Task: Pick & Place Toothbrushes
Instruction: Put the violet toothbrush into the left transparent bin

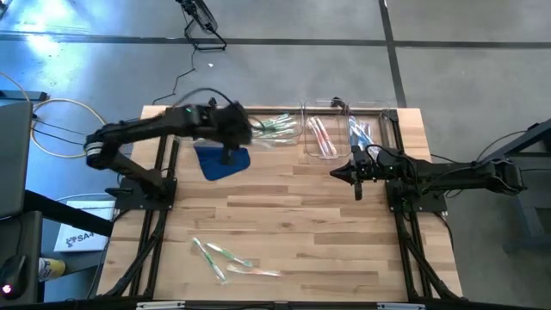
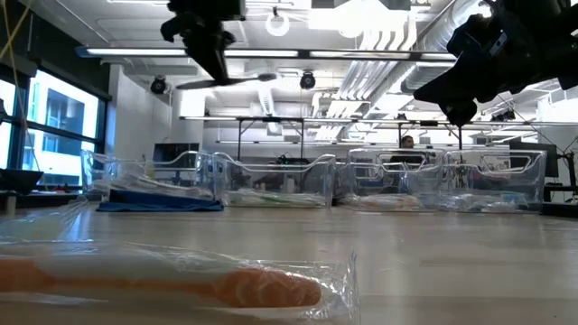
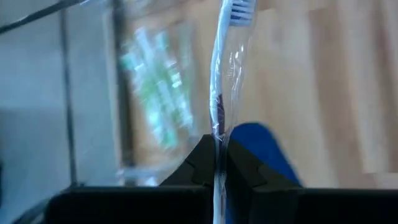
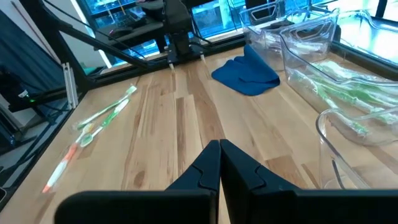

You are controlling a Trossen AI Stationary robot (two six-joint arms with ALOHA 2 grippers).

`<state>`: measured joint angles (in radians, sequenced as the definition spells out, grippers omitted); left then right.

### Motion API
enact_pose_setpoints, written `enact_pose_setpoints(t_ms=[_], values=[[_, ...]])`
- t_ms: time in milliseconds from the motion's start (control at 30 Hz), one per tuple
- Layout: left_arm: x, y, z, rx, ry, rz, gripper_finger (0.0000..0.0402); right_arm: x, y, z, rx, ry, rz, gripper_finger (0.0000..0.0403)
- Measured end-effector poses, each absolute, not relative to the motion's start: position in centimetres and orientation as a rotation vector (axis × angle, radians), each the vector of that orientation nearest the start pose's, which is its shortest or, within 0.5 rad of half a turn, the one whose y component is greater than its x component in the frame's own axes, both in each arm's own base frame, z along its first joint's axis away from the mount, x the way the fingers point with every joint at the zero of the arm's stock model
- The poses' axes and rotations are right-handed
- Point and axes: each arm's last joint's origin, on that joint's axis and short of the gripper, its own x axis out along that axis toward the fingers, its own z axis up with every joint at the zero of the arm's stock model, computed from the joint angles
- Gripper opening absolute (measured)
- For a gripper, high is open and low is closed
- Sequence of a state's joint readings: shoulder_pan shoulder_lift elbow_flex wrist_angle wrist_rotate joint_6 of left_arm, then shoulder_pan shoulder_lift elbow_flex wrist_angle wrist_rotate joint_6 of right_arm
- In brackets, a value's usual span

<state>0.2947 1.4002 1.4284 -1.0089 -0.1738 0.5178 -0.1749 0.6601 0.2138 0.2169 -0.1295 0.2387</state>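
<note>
The left gripper (image 3: pixel 217 163) is pinching a wrapped toothbrush (image 3: pixel 224 74) between its fingers: a thin stick with a pale blue-white handle and blue-and-white bristles at its far end, its clear wrapper glinting along the shaft. In the high view this gripper (image 1: pixel 231 129) is hanging above the blue cloth (image 1: pixel 222 163), just beside the leftmost clear bin (image 1: pixel 277 131) at the table's (image 1: pixel 327 215) far edge; the held brush itself is too thin to make out from there. Green-handled toothbrushes (image 4: pixel 348 93) are lying inside the second bin from the left. Pink-handled ones (image 1: pixel 320 135) are showing in the third bin and blue ones (image 1: pixel 360 131) in the right bin. A few loose toothbrushes (image 1: pixel 222 257), green and probably one orange-pink, are lying near the table's front edge. In the low view one orange-handled wrapped brush (image 2: pixel 181 287) is filling the foreground, blurred and cut off at the left. The right gripper (image 4: pixel 219 163) is hovering near the right bin, its fingers pressed together on nothing.
</note>
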Motion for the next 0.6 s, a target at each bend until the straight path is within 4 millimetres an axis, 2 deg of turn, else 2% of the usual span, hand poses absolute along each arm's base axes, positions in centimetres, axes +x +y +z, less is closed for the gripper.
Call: enact_pose_setpoints(t_ms=[200, 333, 467, 600], values=[[21.7, 11.6, 37.2, 0.360, 1.068, 0.406, 0.0008, 15.1, -2.3, 19.2, 0.273, 0.223, -0.073, 0.0002], [19.3, 14.0, 37.7, 0.293, 1.082, 0.540, 0.0009, 15.1, -2.3, 19.2, 0.273, 0.224, -0.072, 0.0002], [17.1, 16.4, 37.3, 0.213, 1.129, 0.652, 0.0009, 15.1, -2.3, 19.1, 0.273, 0.224, -0.073, 0.0002], [15.5, 18.1, 35.3, 0.129, 1.197, 0.712, 0.0009, 15.1, -2.3, 19.1, 0.273, 0.225, -0.073, 0.0002]])
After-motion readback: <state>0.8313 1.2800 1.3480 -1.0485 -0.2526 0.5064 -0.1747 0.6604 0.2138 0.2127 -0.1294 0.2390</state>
